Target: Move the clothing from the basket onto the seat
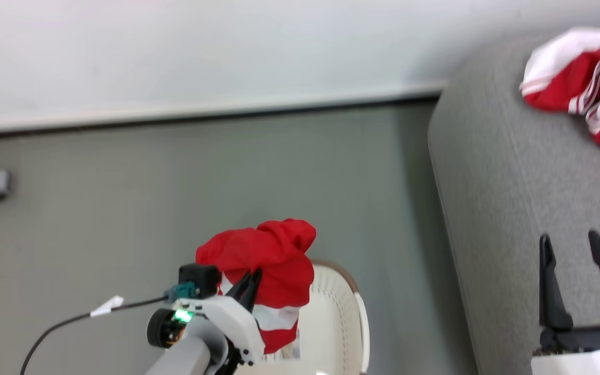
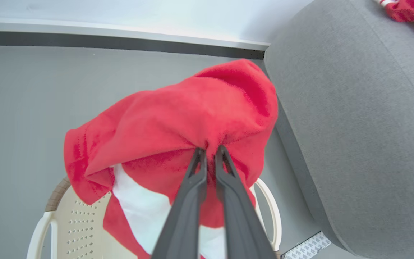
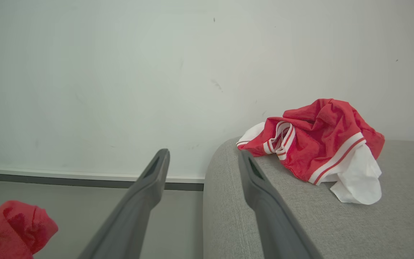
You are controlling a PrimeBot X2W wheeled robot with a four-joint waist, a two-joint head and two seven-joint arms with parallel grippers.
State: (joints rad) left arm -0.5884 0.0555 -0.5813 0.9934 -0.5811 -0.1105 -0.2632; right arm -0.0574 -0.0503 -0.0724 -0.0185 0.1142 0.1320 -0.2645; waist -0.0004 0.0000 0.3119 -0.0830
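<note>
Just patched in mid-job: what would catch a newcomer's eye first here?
The bright red garment bunched above the basket, pinched in the shut jaws of the left gripper. Next, a second red garment with white stripes lying crumpled on the grey seat by the wall, while the right gripper hangs open over the seat's edge.

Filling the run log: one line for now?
left gripper: shut on red garment over basket | right gripper: open | striped garment: on sofa
</note>
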